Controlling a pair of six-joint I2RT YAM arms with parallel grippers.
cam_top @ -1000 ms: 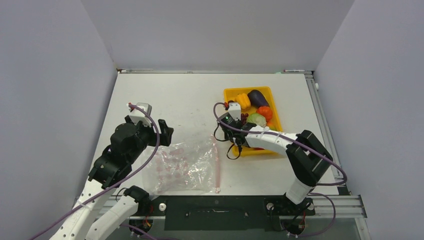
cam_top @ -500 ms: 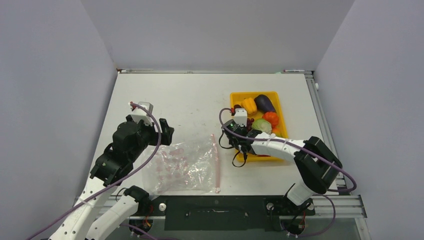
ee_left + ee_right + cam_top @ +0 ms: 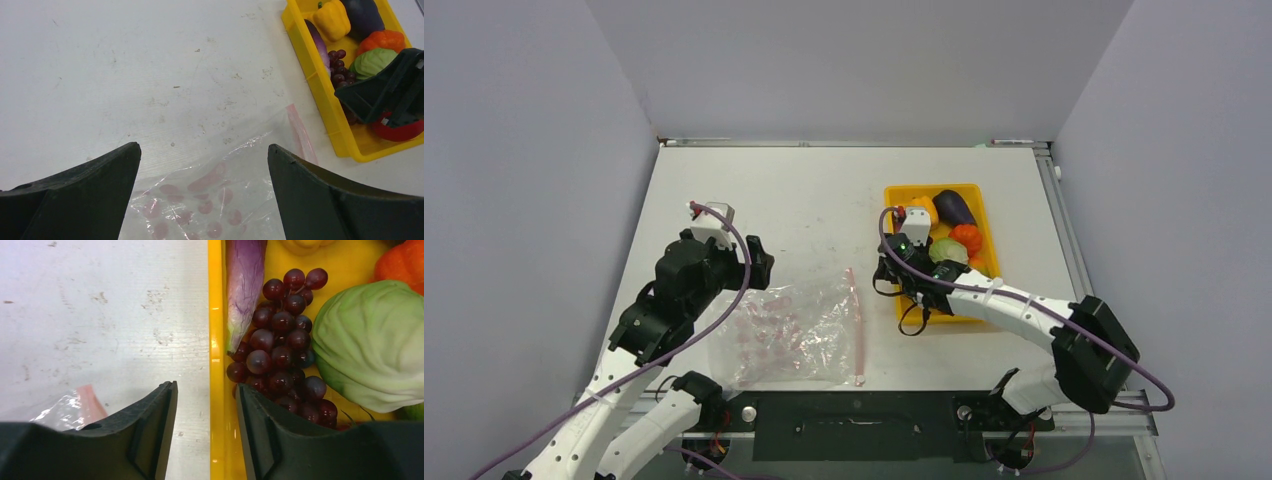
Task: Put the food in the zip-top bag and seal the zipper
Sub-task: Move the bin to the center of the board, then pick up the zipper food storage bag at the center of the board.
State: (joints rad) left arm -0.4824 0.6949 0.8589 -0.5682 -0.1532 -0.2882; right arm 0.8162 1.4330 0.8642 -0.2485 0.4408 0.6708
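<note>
The zip-top bag (image 3: 794,335) lies flat on the table, and its pink zipper (image 3: 856,325) runs along its right edge. The food sits in the yellow tray (image 3: 979,190): purple eggplant (image 3: 954,207), yellow pepper (image 3: 921,210), an orange piece (image 3: 967,237), a green cabbage (image 3: 370,340) and a dark red grape bunch (image 3: 282,340). My right gripper (image 3: 206,386) is open and straddles the tray's left wall (image 3: 216,315), one finger outside and one by the grapes. My left gripper (image 3: 204,150) is wide open and empty above the bag's far edge (image 3: 215,200).
A purple-white vegetable piece (image 3: 244,285) lies along the tray's left wall. A red piece (image 3: 397,131) sits at the tray's near end. The right gripper body (image 3: 395,95) hangs over the tray. Grey walls enclose the table on three sides.
The yellow tray has shifted a little to the right together with my right gripper. My left gripper has stayed almost still over the bag.
</note>
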